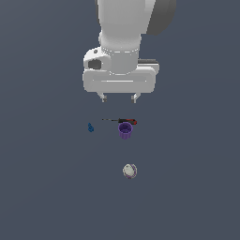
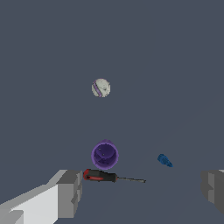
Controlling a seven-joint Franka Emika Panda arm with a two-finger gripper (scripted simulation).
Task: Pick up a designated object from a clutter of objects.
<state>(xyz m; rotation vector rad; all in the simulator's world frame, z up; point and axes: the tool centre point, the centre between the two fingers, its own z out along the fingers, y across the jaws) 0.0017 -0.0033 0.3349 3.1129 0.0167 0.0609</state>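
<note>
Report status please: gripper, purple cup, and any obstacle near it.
Gripper open, empty, above the items. Purple cup upright on the surface, not grasped. Screwdriver lies right beside the cup; blue object and whitish round object apart.

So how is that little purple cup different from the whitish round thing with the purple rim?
The purple cup is purple all over, with ribbed sides; the whitish round object is pale with only a purple band. The cup stands upright, open end up, right beside the screwdriver; the round object lies alone, apart from the rest. The cup looks slightly larger. Both are small and round.
</note>
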